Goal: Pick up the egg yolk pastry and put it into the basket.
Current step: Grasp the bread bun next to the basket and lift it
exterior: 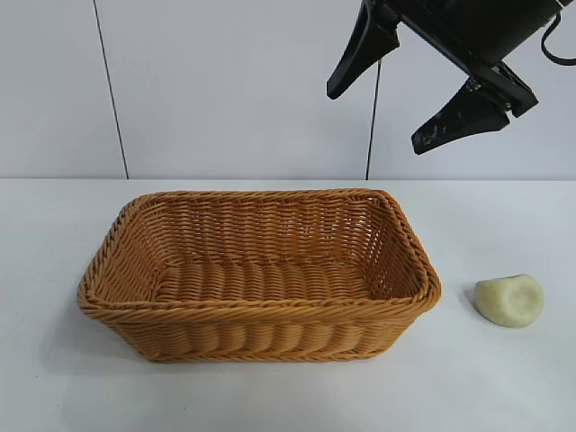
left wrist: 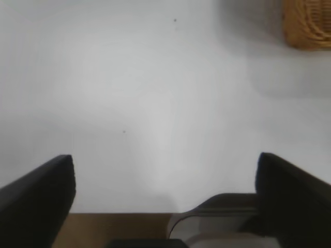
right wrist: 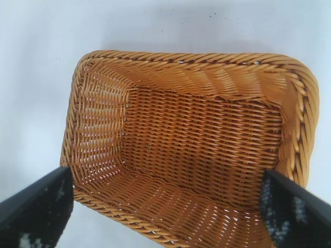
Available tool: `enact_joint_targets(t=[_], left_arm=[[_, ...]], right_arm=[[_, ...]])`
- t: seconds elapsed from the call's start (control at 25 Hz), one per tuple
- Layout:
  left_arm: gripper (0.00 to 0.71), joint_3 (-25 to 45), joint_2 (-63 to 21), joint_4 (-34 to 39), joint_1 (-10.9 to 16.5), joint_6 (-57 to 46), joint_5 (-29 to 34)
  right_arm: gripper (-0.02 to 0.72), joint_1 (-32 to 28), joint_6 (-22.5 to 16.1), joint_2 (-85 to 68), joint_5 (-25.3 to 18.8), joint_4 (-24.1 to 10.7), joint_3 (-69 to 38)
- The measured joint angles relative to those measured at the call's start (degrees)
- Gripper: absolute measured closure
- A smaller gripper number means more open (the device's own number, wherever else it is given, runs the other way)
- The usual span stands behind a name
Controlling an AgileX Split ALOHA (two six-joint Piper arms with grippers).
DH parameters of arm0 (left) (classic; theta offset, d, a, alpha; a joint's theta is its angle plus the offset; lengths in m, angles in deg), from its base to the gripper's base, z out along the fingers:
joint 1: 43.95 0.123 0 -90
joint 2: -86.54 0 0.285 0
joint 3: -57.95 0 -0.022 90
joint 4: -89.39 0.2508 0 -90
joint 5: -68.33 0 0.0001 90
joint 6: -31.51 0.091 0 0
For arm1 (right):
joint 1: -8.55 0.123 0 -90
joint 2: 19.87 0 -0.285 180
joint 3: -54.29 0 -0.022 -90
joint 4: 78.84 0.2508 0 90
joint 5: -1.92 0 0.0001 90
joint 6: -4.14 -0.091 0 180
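Observation:
The egg yolk pastry (exterior: 510,300), a small pale cream-yellow lump with a dent, lies on the white table just right of the basket. The golden-brown wicker basket (exterior: 117,236) stands in the middle of the table and holds nothing. My right gripper (exterior: 378,112) is open and empty, high above the basket's far right corner; its wrist view looks down into the basket (right wrist: 196,62) between its spread fingers (right wrist: 39,206). My left gripper (left wrist: 165,175) is open and empty over bare table near the table's edge; it does not show in the exterior view.
A corner of the basket (left wrist: 307,26) shows far off in the left wrist view. A white panelled wall stands behind the table. Bare table lies round the pastry and in front of the basket.

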Motion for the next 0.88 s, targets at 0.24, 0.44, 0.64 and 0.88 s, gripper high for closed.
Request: enact_joint_targets(t=[0.24,0.44,0.64,0.88], left_arm=[[0.032,1.01,-7.33,0.09,0.00,0.21,-0.69],[0.032,1.07,-10.52,0.14,0.00,0.46,-0.74],[0.032,1.07,-17.55,0.15,0.00,0.53,-0.80],[0.032,1.07,-25.23,1.35,0.00,0.55,-0.85]], right_arm=[[0.008,0.00,0.00,0.00,-0.05,-0.06,0.00],[0.008,0.00,0.00,0.00,-0.35,-0.71,0.00],[0.008,0.00,0.00,0.00,-1.56,-2.46,0.00],[0.008,0.00,-0.62,0.00,-3.52,-6.06,1.25]])
